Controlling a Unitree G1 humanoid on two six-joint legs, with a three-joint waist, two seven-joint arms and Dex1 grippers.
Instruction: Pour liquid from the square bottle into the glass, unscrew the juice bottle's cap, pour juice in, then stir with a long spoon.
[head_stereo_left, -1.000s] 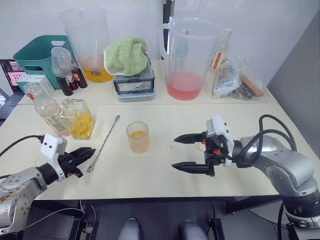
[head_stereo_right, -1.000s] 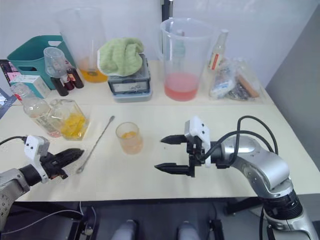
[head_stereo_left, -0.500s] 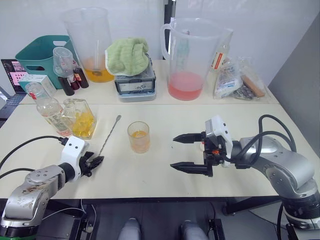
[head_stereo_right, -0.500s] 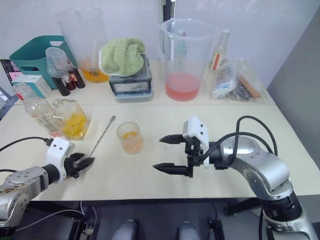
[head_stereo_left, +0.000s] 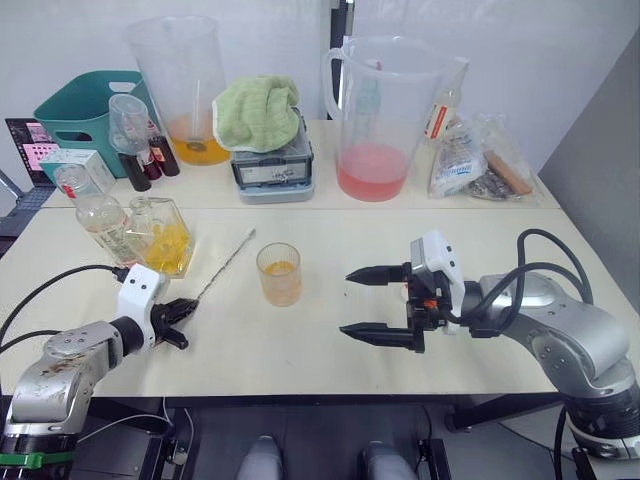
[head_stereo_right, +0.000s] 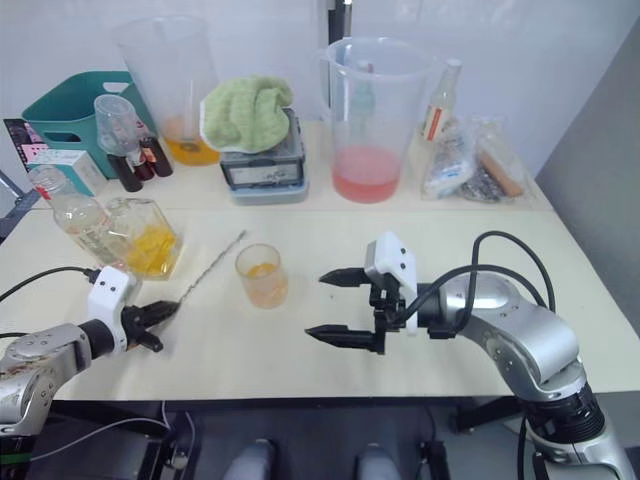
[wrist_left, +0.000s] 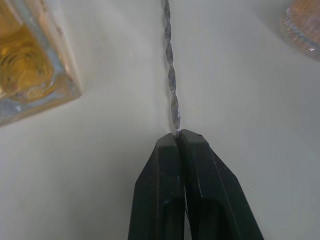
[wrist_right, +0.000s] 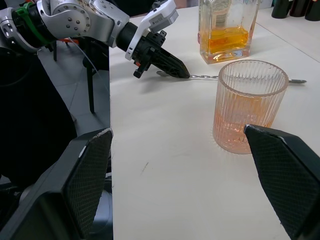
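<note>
My left gripper (head_stereo_left: 186, 304) is shut on the bowl end of the long spoon (head_stereo_left: 226, 262), whose thin twisted stem (wrist_left: 170, 75) runs up and away over the table toward the glass. The glass (head_stereo_left: 278, 274), a ribbed tumbler with orange liquid in its bottom, stands mid-table. The square bottle (head_stereo_left: 161, 236) with yellow-orange liquid stands at the left, and the juice bottle (head_stereo_left: 98, 212) is beside it. My right gripper (head_stereo_left: 346, 302) hangs open to the right of the glass, holding nothing. The cap is hidden.
At the back stand two large clear pitchers (head_stereo_left: 372, 115), a scale with a green cloth (head_stereo_left: 258, 112), a teal basket (head_stereo_left: 82, 108), small dark bottles and bagged items (head_stereo_left: 470, 160). The table's front edge runs just below both grippers.
My left gripper has closed on the spoon's bowl end, and the spoon's far end has swung slightly to the right. The right arm has held still.
</note>
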